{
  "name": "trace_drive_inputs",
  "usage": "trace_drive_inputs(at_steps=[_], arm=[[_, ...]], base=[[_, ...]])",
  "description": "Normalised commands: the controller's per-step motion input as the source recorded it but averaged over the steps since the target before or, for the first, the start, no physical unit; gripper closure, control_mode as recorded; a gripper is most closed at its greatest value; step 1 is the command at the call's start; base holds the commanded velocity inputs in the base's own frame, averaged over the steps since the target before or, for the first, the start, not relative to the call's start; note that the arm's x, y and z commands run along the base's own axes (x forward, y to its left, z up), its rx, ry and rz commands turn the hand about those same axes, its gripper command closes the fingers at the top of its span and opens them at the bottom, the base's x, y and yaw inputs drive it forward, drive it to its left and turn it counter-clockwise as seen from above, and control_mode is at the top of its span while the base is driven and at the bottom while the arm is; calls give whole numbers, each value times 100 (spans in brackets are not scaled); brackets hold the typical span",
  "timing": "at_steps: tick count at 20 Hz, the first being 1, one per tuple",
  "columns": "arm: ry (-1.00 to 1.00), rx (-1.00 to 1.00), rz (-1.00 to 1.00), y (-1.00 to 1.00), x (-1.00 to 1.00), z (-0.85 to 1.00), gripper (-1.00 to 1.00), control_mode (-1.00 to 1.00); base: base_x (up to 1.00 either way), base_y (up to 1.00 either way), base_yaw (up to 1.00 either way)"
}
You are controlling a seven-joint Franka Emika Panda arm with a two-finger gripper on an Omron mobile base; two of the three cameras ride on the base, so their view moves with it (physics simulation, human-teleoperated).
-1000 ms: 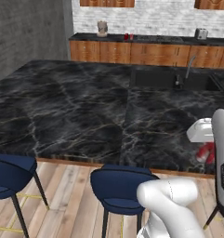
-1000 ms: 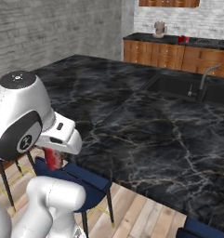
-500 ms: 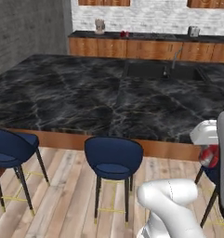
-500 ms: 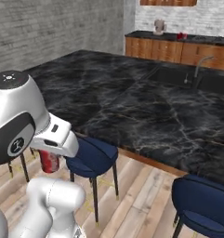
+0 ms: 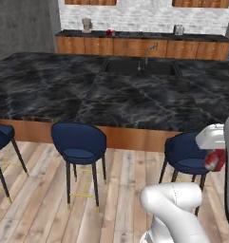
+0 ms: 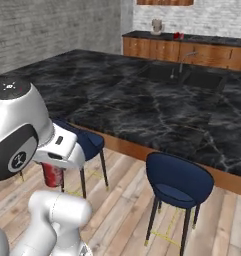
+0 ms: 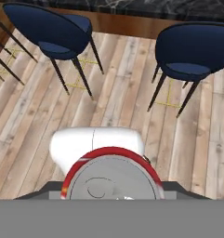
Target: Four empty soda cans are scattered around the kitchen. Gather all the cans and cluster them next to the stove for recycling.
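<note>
so I've backed the base off the island (image 5: 111, 95) and its stools now fill the foreground, gripper (image 6: 53, 170) still clenched on a can (image 7: 111, 174), carried low beside that counter, stove run next I guess.

Soda can (image 7: 112, 178) bottom cut off; fingertips hidden, probably behind can.
</note>
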Motion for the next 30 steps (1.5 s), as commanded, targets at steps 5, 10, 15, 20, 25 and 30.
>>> trace_drive_inputs(at_steps=[5,10,15,20,25,30], arm=[[0,0,0,0,0,0,100,100],[0,0,0,0,0,0,100,100],[0,0,0,0,0,0,100,100],[0,0,0,0,0,0,100,100],[0,0,0,0,0,0,100,100],[0,0,0,0,0,0,100,100]], base=[[-31,-88,-7],[-33,-99,-5],[-33,-97,-4],[-25,-100,-2],[-17,-100,0],[-6,-100,0]])
